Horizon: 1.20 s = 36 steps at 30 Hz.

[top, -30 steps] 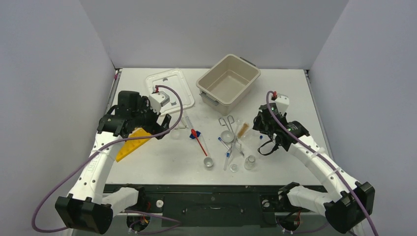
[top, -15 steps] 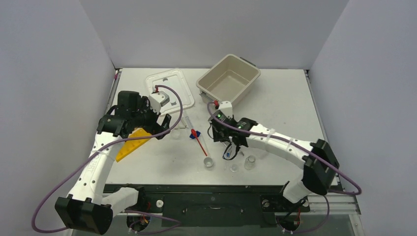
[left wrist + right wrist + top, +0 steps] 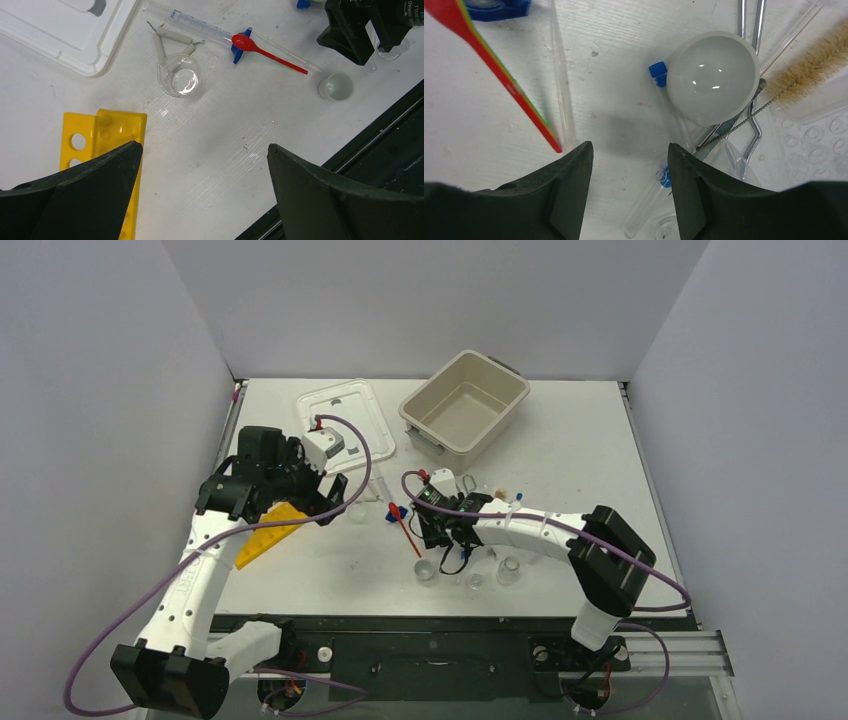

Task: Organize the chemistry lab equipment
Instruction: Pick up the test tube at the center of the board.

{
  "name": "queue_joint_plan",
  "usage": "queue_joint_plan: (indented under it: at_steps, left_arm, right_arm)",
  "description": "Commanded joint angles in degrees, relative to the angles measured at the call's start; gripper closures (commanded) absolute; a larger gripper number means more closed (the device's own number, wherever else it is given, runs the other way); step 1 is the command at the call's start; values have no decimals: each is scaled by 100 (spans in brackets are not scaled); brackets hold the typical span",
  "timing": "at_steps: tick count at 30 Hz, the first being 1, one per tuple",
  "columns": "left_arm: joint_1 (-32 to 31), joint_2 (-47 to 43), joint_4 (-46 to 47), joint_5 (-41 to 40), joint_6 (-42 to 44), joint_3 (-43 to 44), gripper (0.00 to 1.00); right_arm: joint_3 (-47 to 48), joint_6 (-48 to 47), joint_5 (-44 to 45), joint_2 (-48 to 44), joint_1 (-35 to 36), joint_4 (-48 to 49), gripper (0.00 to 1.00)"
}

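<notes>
The chemistry lab equipment lies scattered mid-table. My right gripper [image 3: 441,530] hovers low over it, open [image 3: 629,146], with nothing gripped. A blue-capped test tube [image 3: 649,205] lies on the table under the gap. Just beyond are a round glass dish [image 3: 713,77], metal tongs [image 3: 751,20], a brush [image 3: 814,65] and a red spatula [image 3: 499,75]. My left gripper [image 3: 335,500] hangs wide open [image 3: 204,147] and empty beside the yellow holed rack [image 3: 100,150]. A small clear beaker [image 3: 180,80] and a graduated tube [image 3: 200,25] lie ahead of it.
A beige tub [image 3: 510,390] stands at the back centre. A white lid [image 3: 360,435] lies to its left. Small clear beakers [image 3: 425,570] [image 3: 508,568] stand near the front edge. The black front rail [image 3: 380,130] runs close by.
My right arm has swung from the right side of the table leftward, over the middle cluster near the red spatula. The left arm has not moved.
</notes>
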Motion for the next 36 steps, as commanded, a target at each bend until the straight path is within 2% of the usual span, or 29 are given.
queue_joint_plan:
  at_steps: [1, 17, 26, 30, 36]
  left_arm:
    - [20, -131, -17, 75, 61, 70, 3]
    - [15, -178, 15, -61, 113, 119, 3]
    - [18, -249, -34, -107, 152, 164, 3]
    - [19, -281, -34, -112, 159, 165, 4]
    - [17, -325, -22, -28, 106, 122, 3]
  right_arm:
    - [-266, -32, -16, -30, -237, 418, 47]
    - [-627, 44, -283, 208, -588, 912, 48]
    - [-609, 249, -451, 350, -441, 1119, 54]
    - [-625, 284, -356, 274, -437, 1142, 63]
    - [-430, 293, -340, 315, -431, 1081, 94]
